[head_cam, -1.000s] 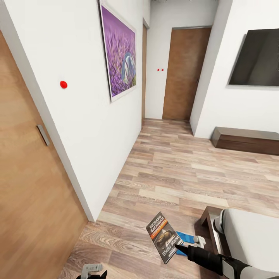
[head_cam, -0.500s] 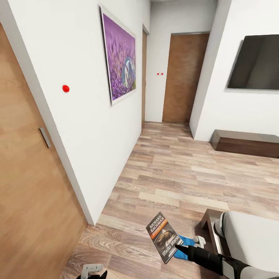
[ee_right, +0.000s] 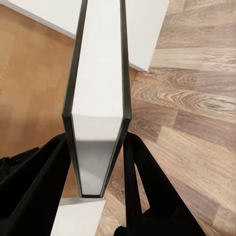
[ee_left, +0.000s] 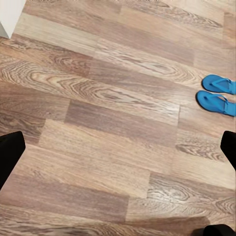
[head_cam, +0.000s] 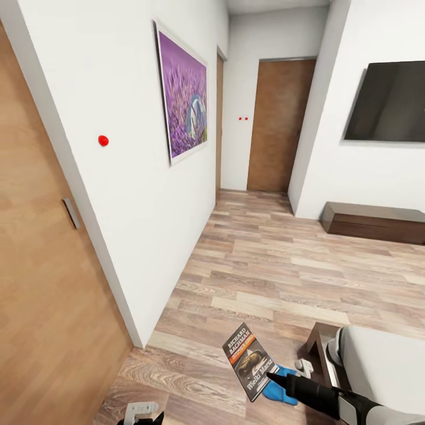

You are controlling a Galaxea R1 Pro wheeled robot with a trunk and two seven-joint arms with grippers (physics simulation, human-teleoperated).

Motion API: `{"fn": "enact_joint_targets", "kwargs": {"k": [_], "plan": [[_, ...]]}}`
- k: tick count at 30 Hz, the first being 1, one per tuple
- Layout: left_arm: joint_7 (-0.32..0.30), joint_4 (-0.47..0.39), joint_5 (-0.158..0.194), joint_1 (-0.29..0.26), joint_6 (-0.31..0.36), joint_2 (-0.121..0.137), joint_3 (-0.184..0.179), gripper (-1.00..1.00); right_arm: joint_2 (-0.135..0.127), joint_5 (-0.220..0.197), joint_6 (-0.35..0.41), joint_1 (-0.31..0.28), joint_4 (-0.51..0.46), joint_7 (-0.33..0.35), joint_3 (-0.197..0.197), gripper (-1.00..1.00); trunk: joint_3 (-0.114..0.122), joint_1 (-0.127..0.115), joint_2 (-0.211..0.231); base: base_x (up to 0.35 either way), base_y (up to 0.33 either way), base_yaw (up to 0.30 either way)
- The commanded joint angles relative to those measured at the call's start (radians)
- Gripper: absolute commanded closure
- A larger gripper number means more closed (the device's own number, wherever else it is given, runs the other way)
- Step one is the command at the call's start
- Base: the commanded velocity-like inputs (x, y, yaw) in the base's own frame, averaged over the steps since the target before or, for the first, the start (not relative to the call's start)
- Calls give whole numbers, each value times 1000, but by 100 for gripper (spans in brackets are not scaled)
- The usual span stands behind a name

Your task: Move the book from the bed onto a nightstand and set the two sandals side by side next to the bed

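1. Book (head_cam: 250, 362) sits low and centre-right in the head view, held off the wood-plank floor (head_cam: 283, 277), its cover with "RICHARD BACHMAN" facing the camera and tilted.
2. Right gripper (head_cam: 276, 378) reaches in from the lower right corner and its jaws are clamped on the book's lower edge; in the right wrist view the two dark fingers (ee_right: 147, 182) press either side of the white page block (ee_right: 98, 113).
3. Blue sandal (head_cam: 280, 386) lies on the floor just behind the book and the gripper, partly hidden by them, near the corner of the bed (head_cam: 378, 366) at the lower right.
4. Two sandals (ee_left: 219, 93) appear at the right edge of the left wrist view, lying close together and roughly parallel on the planks.
5. Left gripper (head_cam: 140, 413) peeks in at the bottom edge, left of centre; in its wrist view dark fingertips (ee_left: 10, 157) stand at opposite edges of the frame, so the jaws are spread wide with nothing between them.
6. Purple picture (head_cam: 186, 100) hangs on the white wall at upper left; a dark screen (head_cam: 386, 103) hangs at upper right above a low brown shelf (head_cam: 375, 221).
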Motion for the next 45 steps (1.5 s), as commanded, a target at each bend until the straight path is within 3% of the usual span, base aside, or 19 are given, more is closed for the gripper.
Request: {"fn": "enact_joint_targets", "kwargs": {"k": [1,37,45], "plan": [[-4,1,-6,-1,-3,0,8,-100,0,-11,2,-2,3,5,8,100,0,0,-2,0,0,0],[-4,1,-6,-1,-3,0,8,-100,0,-11,2,-2,3,5,8,100,10,0,-2,0,0,0],[-4,1,-6,-1,-2,0,8,-100,0,-11,2,-2,3,5,8,100,10,0,-2,201,139,0]]}}
